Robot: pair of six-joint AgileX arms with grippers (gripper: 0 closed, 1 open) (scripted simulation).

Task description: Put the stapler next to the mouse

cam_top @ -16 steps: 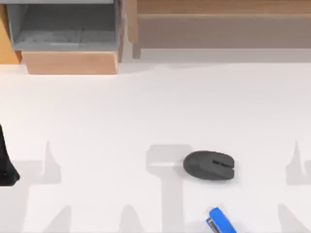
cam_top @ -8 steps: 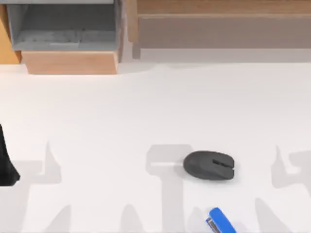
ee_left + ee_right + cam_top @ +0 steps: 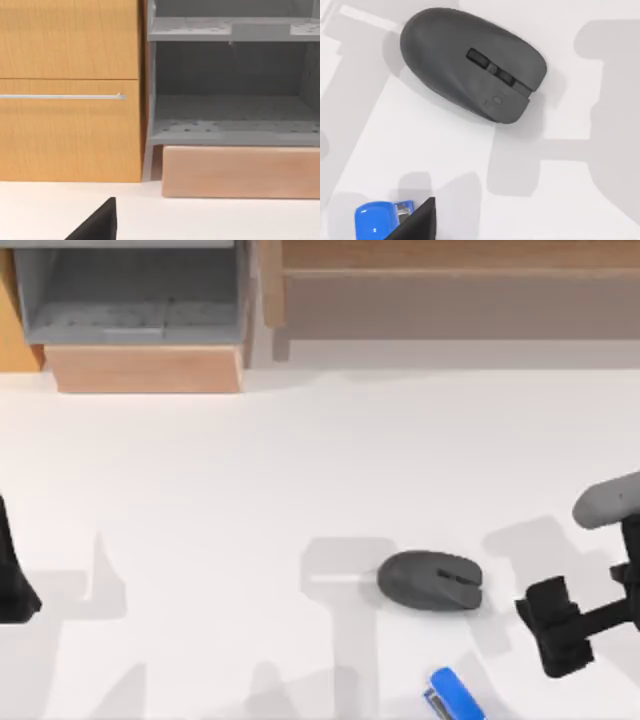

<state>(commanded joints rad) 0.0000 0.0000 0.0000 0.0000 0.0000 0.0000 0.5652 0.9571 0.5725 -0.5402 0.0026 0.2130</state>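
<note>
The dark grey mouse (image 3: 431, 581) lies on the white table right of centre, and the right wrist view shows it close up (image 3: 472, 64). The small blue stapler (image 3: 455, 695) lies at the table's front edge, just in front of the mouse, and its rounded end is in the right wrist view (image 3: 377, 218). My right gripper (image 3: 555, 628) hangs over the table to the right of the mouse and above and right of the stapler, touching neither. My left gripper (image 3: 14, 580) stays parked at the far left edge.
A grey open shelf unit (image 3: 130, 300) with a wooden base stands at the back left, and a wooden cabinet (image 3: 70, 90) with a drawer handle is beside it. A long wooden ledge (image 3: 460, 290) runs along the back right.
My right arm has come into the top view from the right edge and now hangs to the right of the mouse. The mouse, the stapler and the left arm have not moved.
</note>
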